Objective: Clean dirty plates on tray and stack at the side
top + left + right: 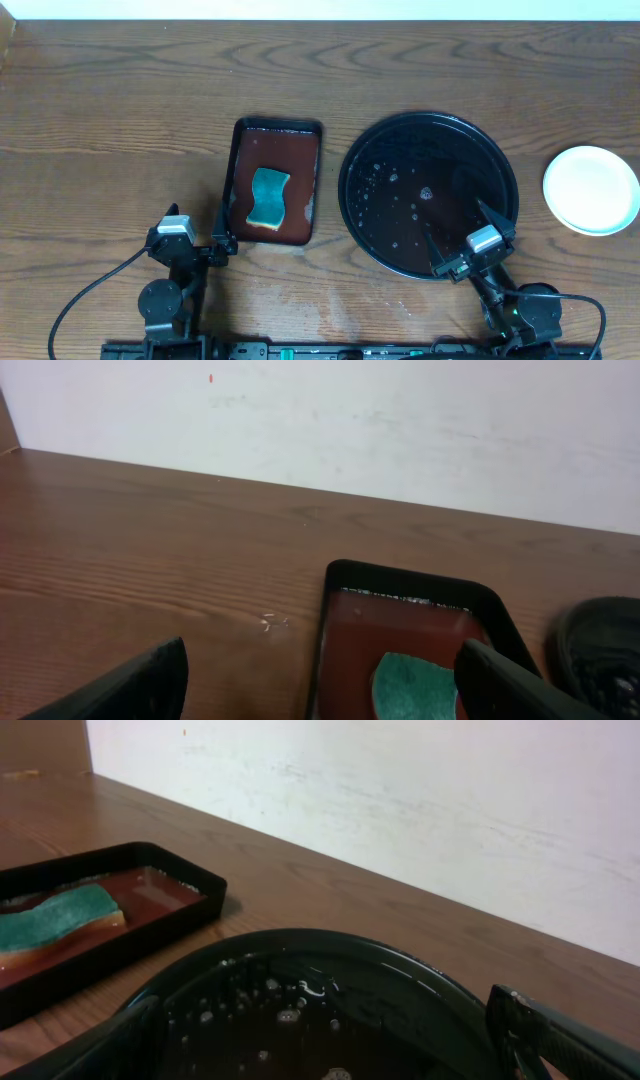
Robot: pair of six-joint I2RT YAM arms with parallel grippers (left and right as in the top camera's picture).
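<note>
The large round black tray (pixel 428 194) sits right of centre, wet with droplets, with no plate on it; it also shows in the right wrist view (pixel 300 1000). A stack of pale white plates (pixel 591 189) sits on the table at the far right, looking clean. My right gripper (pixel 462 240) is open and empty over the tray's near right rim (pixel 330 1045). My left gripper (pixel 222 225) is open and empty at the near left corner of the small reddish-brown tray (pixel 272 180), its fingers both left of that tray's left rim (pixel 320 690).
A teal and yellow sponge (pixel 268 197) lies in the reddish-brown rectangular tray (pixel 410 640), which holds reddish liquid; the sponge also shows in the wrist views (pixel 412 685) (pixel 55 915). A white wall runs along the table's far edge. Wet smears mark the wood near the front.
</note>
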